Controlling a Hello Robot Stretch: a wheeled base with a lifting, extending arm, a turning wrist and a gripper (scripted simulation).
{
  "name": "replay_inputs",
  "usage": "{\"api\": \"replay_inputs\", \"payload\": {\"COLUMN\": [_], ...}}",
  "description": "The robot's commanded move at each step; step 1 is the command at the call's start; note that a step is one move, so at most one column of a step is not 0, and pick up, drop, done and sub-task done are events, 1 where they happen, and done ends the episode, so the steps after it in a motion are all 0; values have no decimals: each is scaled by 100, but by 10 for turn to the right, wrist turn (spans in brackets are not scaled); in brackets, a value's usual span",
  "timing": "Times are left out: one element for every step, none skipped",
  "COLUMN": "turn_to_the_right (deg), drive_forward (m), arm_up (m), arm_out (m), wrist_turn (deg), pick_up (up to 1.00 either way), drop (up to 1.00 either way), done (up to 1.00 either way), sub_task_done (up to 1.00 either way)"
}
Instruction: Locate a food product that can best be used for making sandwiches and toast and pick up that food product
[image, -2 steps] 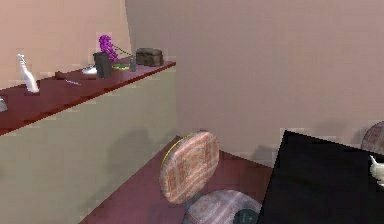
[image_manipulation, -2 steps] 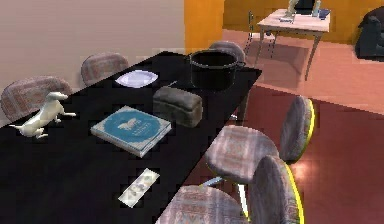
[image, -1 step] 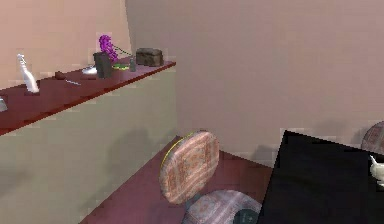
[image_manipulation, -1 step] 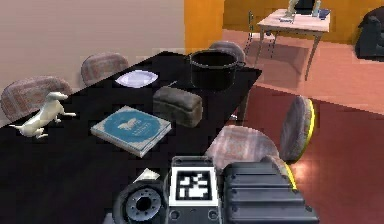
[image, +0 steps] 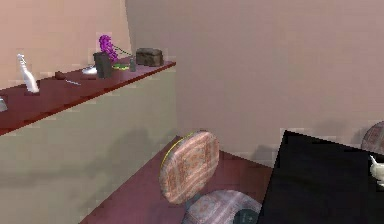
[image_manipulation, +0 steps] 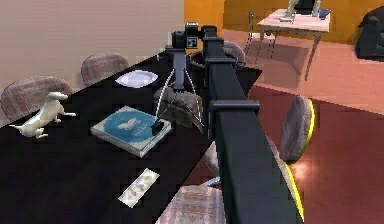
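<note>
Centre gripper on the brownish lump, probably the bread, lying on the dark surface at 2 o'clock from the blue book. Cannot tell whether holding anything (lump right at its far end). Confirm seating, then lift straight up, clear of the book.

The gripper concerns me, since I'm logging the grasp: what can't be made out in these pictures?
Arm side view: whether the gripper holds anything, because a brownish lump lies on the black table behind it.
Arm side view: the lump is too small to name.
Forward view: the small things on the counter are too small to identify.
Forward view: a white thing on the table is cut by the right edge.
</note>
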Motion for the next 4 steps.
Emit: {"api": "replay_inputs", "payload": {"turn_to_the_right": [0, 0, 0, 0], "drive_forward": [0, 0, 0, 0], "arm_up": [0, 0, 0, 0], "arm_out": [0, 0, 0, 0], "wrist_turn": [450, 450, 450, 450], "pick_up": [0, 0, 0, 0], "drop": [0, 0, 0, 0], "done": [0, 0, 0, 0], "sub_task_done": [0, 0, 0, 0]}}
